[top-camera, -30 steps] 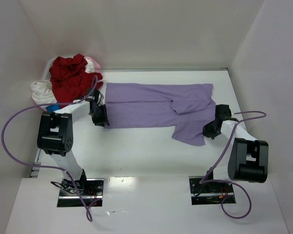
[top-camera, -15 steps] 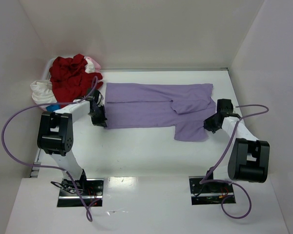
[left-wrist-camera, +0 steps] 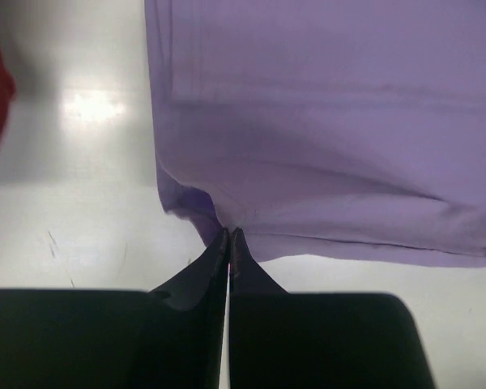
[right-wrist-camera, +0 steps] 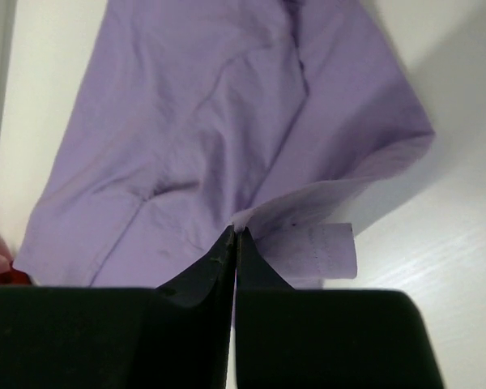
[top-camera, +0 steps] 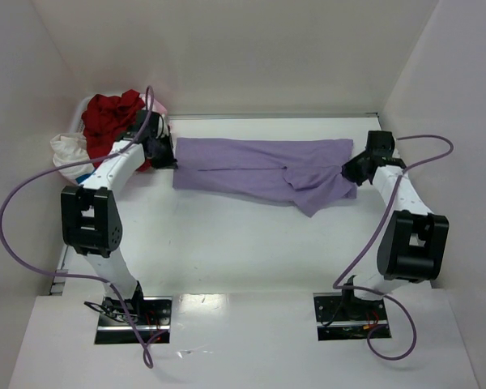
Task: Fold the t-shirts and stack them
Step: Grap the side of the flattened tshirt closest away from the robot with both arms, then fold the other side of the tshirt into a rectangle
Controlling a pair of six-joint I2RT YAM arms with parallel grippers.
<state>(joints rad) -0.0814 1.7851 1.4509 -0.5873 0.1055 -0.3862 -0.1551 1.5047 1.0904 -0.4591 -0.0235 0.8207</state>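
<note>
At 10 o'clock on the tabletop point(top-camera: 243, 243) lies a heap with the red t-shirt point(top-camera: 109, 117) on top and the white t-shirt point(top-camera: 65, 150) at its 8 o'clock side. Just beside the heap, the left end effector point(left-wrist-camera: 228, 241) is pinched tight on the 9 o'clock edge of the lavender t-shirt point(top-camera: 259, 166). This shirt lies spread across the tabletop toward 12 o'clock, with a flap drooping at its 5 o'clock corner. The right end effector point(right-wrist-camera: 235, 237) is clamped on its 3 o'clock edge, lifting a fold.
</note>
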